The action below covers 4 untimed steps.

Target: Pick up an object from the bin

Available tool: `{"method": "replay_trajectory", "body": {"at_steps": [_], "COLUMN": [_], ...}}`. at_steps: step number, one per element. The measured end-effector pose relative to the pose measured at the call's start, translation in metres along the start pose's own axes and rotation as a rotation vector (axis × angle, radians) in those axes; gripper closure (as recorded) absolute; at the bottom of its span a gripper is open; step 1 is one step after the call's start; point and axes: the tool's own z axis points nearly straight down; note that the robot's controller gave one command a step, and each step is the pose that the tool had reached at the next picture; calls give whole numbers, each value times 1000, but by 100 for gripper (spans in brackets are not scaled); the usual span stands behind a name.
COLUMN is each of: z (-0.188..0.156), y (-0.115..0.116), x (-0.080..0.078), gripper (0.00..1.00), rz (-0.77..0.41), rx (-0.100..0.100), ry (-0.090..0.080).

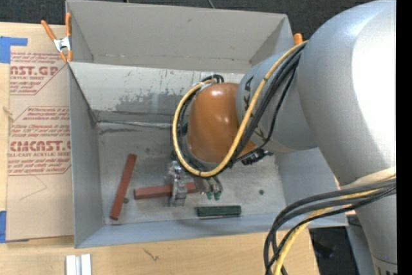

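Note:
My gripper point(177, 187) is down at the bin floor, near the front middle, below the orange cover. It sits right over a red flat stick point(151, 192) that lies crosswise; the stick's right end shows just beyond the gripper's fingers. A second red stick point(123, 186) lies slanted to the left, apart from the gripper. A short dark green bar point(219, 210) lies just right of and in front of the gripper, close to the front wall.
The arm and its looped cables cover the bin's right half. The front wall runs close in front of the dark bar, and the left wall stands just beyond the slanted stick. Bare floor shows at the back left.

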Motion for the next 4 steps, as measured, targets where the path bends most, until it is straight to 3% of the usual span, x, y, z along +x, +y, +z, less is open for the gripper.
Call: {"method": "replay_trajectory", "body": {"at_steps": [1, 4], "z": [-118, -118], "y": [-5, -5], "x": [1, 1], "gripper": [100, 100], "rz": [-28, -28], "rx": [0, -1], "ry": [-3, -2]}}
